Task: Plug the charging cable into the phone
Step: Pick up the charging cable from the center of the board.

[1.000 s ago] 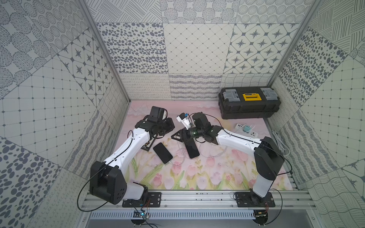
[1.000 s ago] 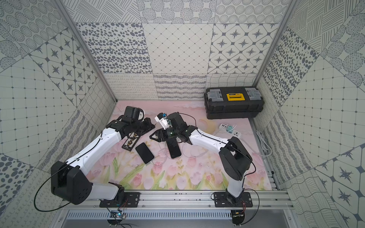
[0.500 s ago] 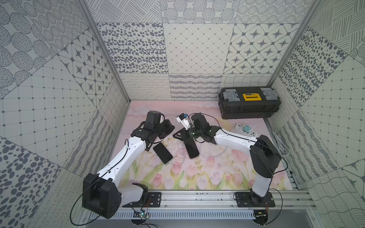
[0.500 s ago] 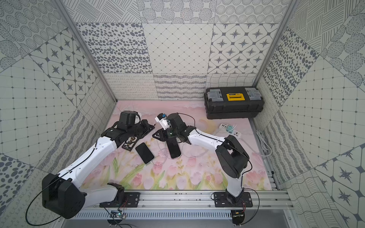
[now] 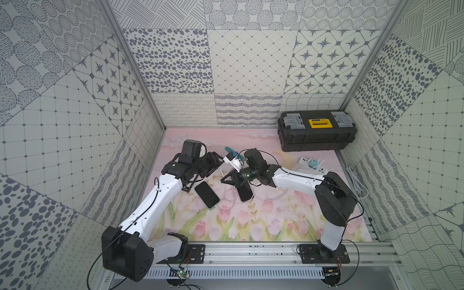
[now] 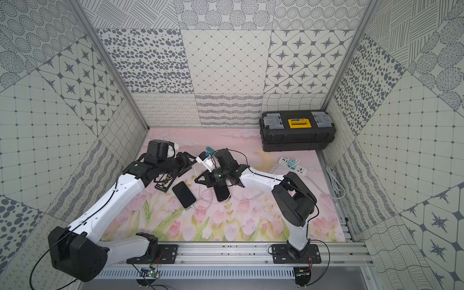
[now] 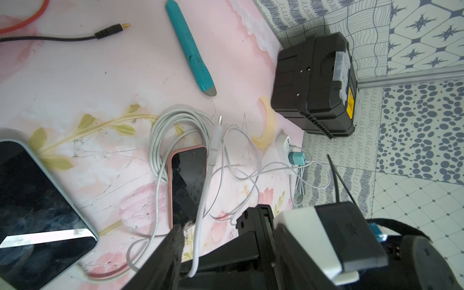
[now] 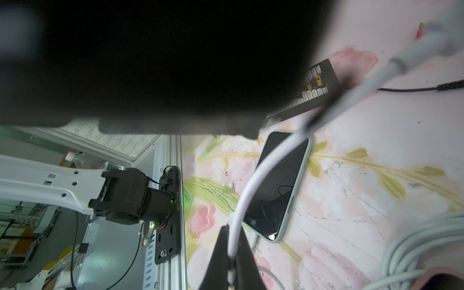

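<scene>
the white charging cable (image 8: 242, 200) is pinched between the pressed-together fingers of the right gripper (image 8: 233, 234) at the bottom centre of the right wrist view, and it arcs up from there to a blurred plug in the upper right corner

in the left wrist view the same cable rises from the lower centre along the right edge of the pink-cased phone (image 7: 188, 180) and ends in a metal-tipped plug (image 7: 218, 129) just above that phone's upper right corner, free of both phones

the pink-cased phone lies screen up mid-frame there, with a coil of grey-white cable (image 7: 157, 140) looped round its upper end; in both top views it sits at the centre of the floral mat (image 5: 251, 226), partly under the right gripper

just to its left lies a pale green-cased phone (image 5: 206, 194), screen up, with a second white lead (image 5: 221, 208) at its lower end

the left gripper (image 5: 218, 164) hangs left of centre with its fingers looking spread apart, near a black parts strip (image 8: 316, 82)

further out lie a teal pen-shaped tool (image 7: 190, 47), a black lead with a gold jack (image 7: 110, 30), a black toolbox (image 5: 317, 140) at upper right, and a white power strip (image 5: 322, 170) carrying a teal charger (image 5: 313, 164)
</scene>
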`<state>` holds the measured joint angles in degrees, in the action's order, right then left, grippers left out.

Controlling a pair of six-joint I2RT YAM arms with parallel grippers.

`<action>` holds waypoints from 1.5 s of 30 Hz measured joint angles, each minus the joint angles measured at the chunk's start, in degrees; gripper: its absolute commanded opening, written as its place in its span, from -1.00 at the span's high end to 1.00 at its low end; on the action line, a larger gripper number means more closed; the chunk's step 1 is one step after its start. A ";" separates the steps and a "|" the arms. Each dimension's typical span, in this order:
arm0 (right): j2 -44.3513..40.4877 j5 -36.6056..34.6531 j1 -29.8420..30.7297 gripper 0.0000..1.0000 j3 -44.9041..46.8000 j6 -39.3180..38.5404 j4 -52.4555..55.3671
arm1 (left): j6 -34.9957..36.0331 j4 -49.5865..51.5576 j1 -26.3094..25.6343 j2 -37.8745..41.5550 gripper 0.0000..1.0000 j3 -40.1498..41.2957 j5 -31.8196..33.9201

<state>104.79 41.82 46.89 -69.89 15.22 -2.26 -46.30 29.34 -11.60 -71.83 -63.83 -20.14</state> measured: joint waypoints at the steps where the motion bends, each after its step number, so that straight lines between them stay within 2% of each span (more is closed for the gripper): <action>1: -0.31 0.50 0.02 1.00 0.17 -1.18 0.63 | 0.55 1.51 0.46 -0.09 -0.26 -0.81 -0.63; 6: -1.66 3.06 0.24 1.00 0.96 -6.14 3.10 | 3.28 7.15 1.57 -2.34 -0.18 -3.91 -3.78; 12: -1.79 4.85 0.87 1.00 1.84 -9.53 4.46 | 4.07 9.79 2.12 -5.40 -0.11 -3.98 -7.43; 23: -1.81 5.57 1.68 1.00 2.29 -12.48 5.92 | 4.52 11.91 3.10 -10.40 0.53 -8.94 -9.35; 26: -1.81 5.73 1.70 1.00 2.29 -12.70 5.95 | 4.94 12.22 3.19 -11.28 0.56 -10.03 -9.31; 29: -1.81 5.77 1.68 1.00 2.29 -12.72 5.97 | 5.40 12.92 3.26 -11.65 0.68 -10.49 -9.22; 38: -1.92 6.05 1.70 1.00 2.29 -12.74 6.16 | 7.43 14.51 3.32 -12.68 0.64 -11.82 -8.79; 45: -2.10 6.60 1.68 1.00 2.29 -12.74 6.32 | 8.76 14.62 3.32 -13.75 0.72 -12.33 -8.68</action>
<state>102.69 48.42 48.58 -67.59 2.48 4.05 -37.54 43.97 -8.27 -85.58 -76.16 -28.82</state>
